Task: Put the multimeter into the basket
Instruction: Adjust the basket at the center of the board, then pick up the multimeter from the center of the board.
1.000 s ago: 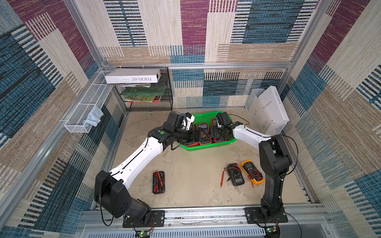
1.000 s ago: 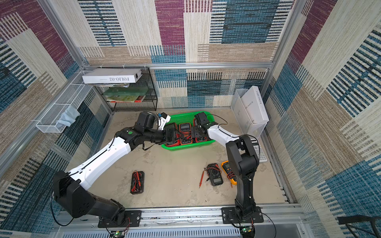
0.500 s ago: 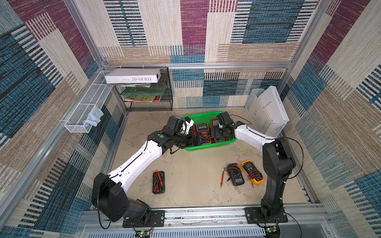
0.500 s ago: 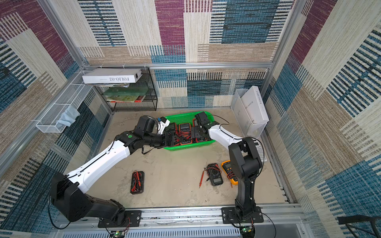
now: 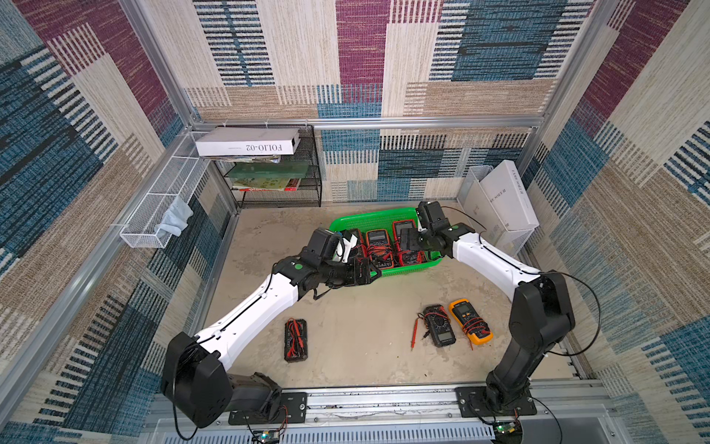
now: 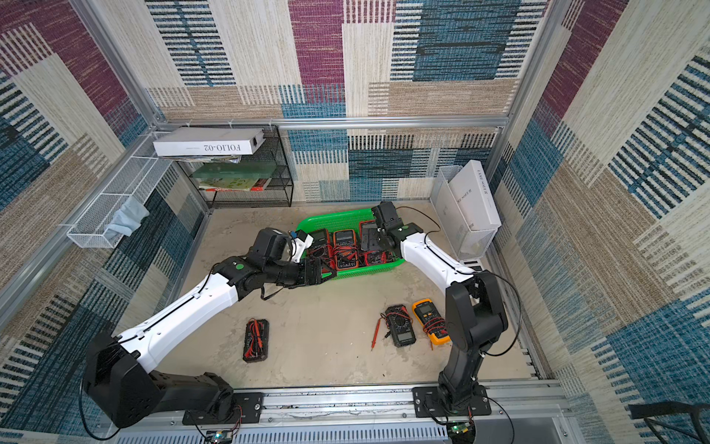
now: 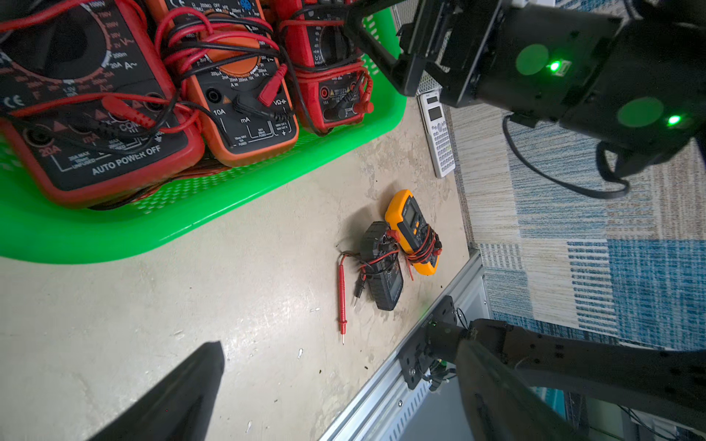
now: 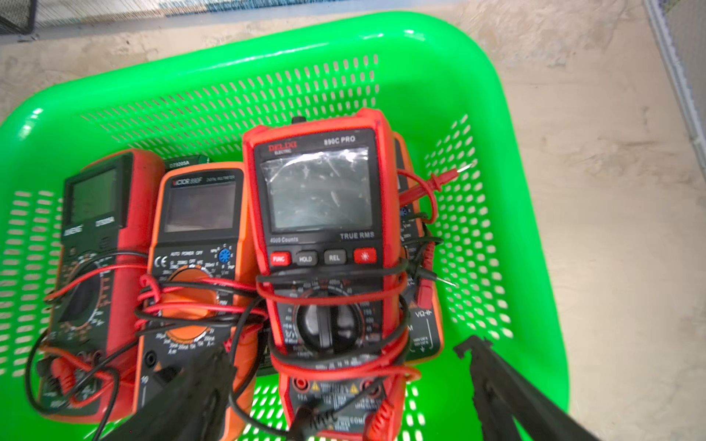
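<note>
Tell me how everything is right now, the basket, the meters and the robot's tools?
Green basket, holding several multimeters.
Red multimeter, lying atop others in the basket, leads wrapped.
Right tool, open above the red multimeter.
Left tool, open, empty, near the basket.
Yellow multimeter, on the table, leads wrapped.
Black multimeter, beside it, red probe loose.

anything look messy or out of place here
Two things. The red multimeter lies stacked on a half-hidden orange meter in the basket, not flat. Outside it, a red probe lies unwound beside the black multimeter.
</note>
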You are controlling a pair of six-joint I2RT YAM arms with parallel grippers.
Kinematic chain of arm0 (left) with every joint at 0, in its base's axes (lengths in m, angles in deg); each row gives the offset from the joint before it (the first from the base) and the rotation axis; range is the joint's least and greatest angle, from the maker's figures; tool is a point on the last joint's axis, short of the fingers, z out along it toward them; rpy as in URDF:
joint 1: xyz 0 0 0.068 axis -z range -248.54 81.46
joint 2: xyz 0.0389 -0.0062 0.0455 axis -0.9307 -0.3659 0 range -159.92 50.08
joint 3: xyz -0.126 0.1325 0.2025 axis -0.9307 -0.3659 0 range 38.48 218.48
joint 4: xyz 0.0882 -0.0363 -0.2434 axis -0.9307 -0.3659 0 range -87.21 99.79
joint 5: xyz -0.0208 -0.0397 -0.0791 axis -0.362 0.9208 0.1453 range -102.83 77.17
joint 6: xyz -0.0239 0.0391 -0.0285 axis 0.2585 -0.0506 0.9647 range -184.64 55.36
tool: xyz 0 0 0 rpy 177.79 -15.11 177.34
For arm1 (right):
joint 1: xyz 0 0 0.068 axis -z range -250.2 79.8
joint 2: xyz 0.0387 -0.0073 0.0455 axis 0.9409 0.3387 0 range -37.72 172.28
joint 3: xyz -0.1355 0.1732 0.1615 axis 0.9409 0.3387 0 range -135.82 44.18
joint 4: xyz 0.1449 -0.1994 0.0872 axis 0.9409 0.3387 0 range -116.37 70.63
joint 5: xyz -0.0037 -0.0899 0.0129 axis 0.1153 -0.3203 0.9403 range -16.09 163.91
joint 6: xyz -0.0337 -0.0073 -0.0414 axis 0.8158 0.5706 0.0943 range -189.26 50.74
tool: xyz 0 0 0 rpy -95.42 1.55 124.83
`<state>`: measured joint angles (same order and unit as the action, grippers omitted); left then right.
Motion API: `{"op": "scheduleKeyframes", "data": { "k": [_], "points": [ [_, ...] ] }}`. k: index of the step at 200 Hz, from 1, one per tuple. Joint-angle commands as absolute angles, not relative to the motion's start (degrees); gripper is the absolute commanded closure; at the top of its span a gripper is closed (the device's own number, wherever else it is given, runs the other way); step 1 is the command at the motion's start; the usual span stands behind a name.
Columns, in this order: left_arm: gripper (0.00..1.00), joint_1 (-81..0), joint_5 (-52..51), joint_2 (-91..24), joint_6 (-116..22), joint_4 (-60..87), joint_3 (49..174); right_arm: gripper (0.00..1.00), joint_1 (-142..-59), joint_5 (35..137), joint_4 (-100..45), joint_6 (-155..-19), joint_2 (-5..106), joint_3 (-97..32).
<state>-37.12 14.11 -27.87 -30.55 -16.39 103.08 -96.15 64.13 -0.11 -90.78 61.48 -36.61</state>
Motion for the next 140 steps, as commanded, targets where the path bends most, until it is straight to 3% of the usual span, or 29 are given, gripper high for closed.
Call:
{"op": "scheduleKeyframes", "data": {
  "k": [1, 140],
  "points": [
    [0.0, -36.7, 12.2, -26.3, -29.9, -13.3, 101.0, 0.01, -96.2, 64.2, 0.6, -91.4, 58.6, -35.1],
    [0.0, -30.2, 1.7, -18.5, -21.5, -0.2, 83.6, 0.0, -96.8, 66.5, 1.2, -96.1, 33.2, -7.8]
  ]
}}
